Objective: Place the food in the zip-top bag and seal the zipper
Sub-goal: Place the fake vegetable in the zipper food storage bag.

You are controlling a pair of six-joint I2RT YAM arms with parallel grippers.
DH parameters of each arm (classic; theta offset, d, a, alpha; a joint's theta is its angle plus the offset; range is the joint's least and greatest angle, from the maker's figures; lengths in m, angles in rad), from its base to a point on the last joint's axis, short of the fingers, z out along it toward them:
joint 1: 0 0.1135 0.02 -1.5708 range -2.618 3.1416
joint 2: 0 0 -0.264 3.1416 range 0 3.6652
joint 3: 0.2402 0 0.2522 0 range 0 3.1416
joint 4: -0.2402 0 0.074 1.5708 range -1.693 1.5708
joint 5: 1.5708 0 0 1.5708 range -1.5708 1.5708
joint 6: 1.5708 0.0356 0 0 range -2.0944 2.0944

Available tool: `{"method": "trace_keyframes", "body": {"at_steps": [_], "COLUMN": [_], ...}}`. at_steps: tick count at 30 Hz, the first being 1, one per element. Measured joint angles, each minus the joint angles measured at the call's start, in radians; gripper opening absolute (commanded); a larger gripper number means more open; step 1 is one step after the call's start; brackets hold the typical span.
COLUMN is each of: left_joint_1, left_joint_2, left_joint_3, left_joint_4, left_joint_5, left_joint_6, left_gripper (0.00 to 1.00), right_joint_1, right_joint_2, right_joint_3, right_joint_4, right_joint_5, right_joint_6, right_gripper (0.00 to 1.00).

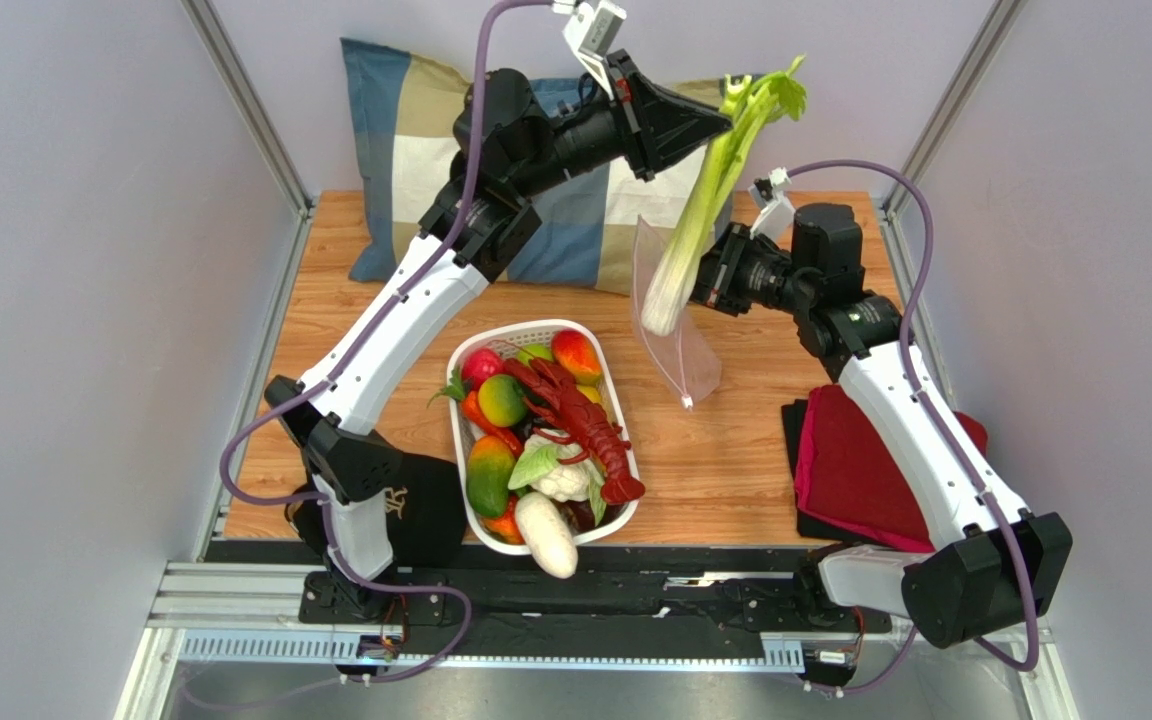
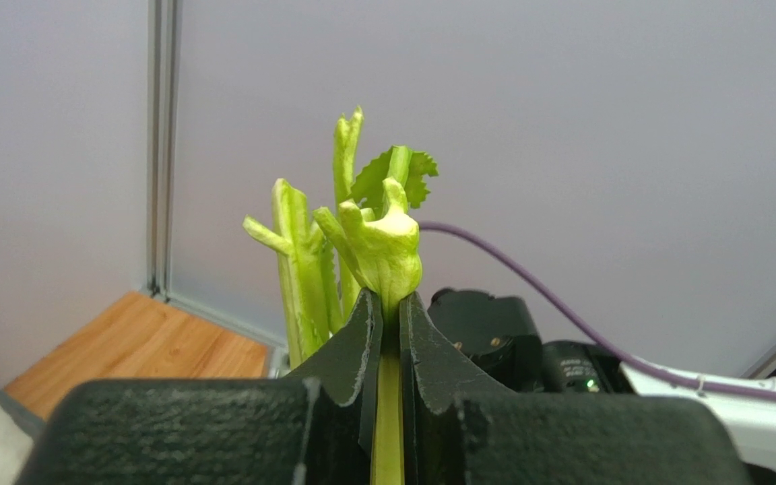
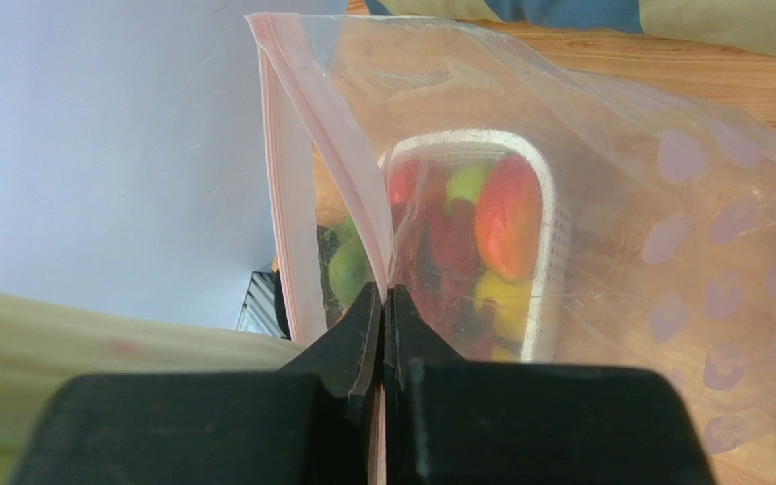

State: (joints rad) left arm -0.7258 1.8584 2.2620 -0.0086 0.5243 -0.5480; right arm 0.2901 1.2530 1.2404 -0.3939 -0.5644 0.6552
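Observation:
My left gripper (image 1: 723, 123) is shut on the leafy top of a long green-and-white stalk (image 1: 702, 203) and holds it high, its white end hanging by the bag's mouth. The wrist view shows the stalk (image 2: 380, 243) pinched between the jaws of the left gripper (image 2: 390, 303). My right gripper (image 1: 705, 285) is shut on one lip of the clear zip-top bag (image 1: 675, 338), which hangs open above the table. In the right wrist view the right gripper (image 3: 383, 295) pinches the pinkish zipper (image 3: 283, 192) of the bag (image 3: 665, 232); the stalk's pale side fills the lower left.
A white slotted basket (image 1: 615, 393) at the table's front middle holds the other toy food: a red lobster (image 1: 582, 423), mangoes, cauliflower, a white radish. A checked pillow (image 1: 402, 150) lies at the back. A dark red cloth (image 1: 868, 465) lies at the right front.

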Motion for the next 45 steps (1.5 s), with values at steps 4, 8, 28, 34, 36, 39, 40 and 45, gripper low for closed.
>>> {"method": "trace_keyframes", "body": {"at_steps": [4, 8, 28, 34, 36, 39, 40, 45], "left_joint_1": [0.016, 0.045, 0.003, -0.021, -0.026, -0.027, -0.026, -0.026], "left_joint_2": [-0.037, -0.052, -0.245, -0.291, -0.291, -0.291, -0.291, -0.291], "left_joint_3": [-0.134, -0.239, -0.432, -0.565, -0.580, -0.587, -0.587, -0.572], "left_joint_4": [0.013, 0.015, 0.142, 0.130, 0.106, 0.056, 0.039, -0.072], "left_joint_5": [-0.003, -0.022, -0.216, -0.179, -0.175, -0.177, -0.177, -0.160], "left_joint_6": [0.012, 0.031, 0.311, 0.317, 0.303, 0.263, 0.248, 0.148], "left_gripper": [0.00, 0.00, 0.00, 0.00, 0.00, 0.00, 0.00, 0.00], "right_joint_1": [-0.009, -0.028, -0.080, -0.098, -0.104, -0.110, -0.111, -0.111], "right_joint_2": [0.000, 0.000, 0.033, 0.055, 0.063, 0.070, 0.070, 0.069], "right_joint_3": [0.000, 0.000, -0.064, -0.061, -0.057, -0.038, -0.032, 0.021], "right_joint_4": [0.008, 0.017, 0.240, 0.284, 0.299, 0.310, 0.311, 0.309], "right_joint_5": [-0.026, -0.070, -0.209, -0.219, -0.221, -0.222, -0.222, -0.221], "right_joint_6": [0.014, 0.053, 0.505, 0.565, 0.580, 0.589, 0.587, 0.531], "right_gripper": [0.00, 0.00, 0.00, 0.00, 0.00, 0.00, 0.00, 0.00]}}
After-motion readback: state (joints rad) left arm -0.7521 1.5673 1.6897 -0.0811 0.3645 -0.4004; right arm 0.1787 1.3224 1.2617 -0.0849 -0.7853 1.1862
